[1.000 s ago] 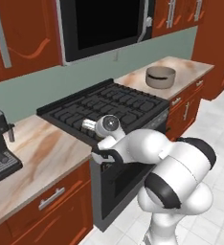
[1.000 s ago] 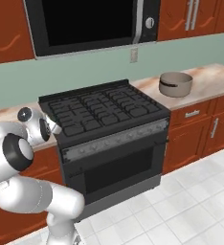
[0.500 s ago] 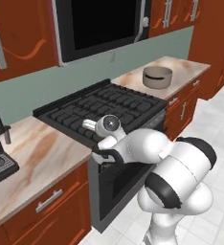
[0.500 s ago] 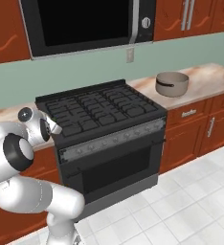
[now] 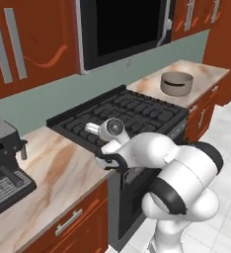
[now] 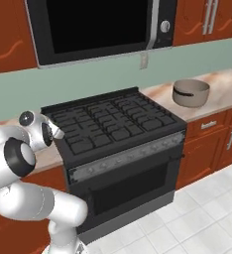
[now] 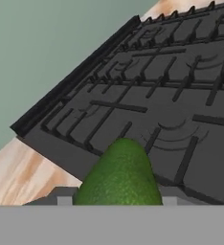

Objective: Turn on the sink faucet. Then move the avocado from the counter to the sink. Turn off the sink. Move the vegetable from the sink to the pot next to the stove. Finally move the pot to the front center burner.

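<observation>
Kitchen wall: red-brown cabinets, black microwave [image 6: 95, 27] above the stove [image 6: 113, 124]. Marbled desk [image 5: 53, 168] runs either side of the black range. Coffee machine [image 5: 4, 163] sits at the desk's left end. Grey pot [image 6: 191, 92] stands on the desk right of the stove, well apart from the arm. End effector [image 5: 94, 128] hovers over the stove's left front edge, closed on the avocado [image 7: 119, 177], green and filling the lower hand view.
</observation>
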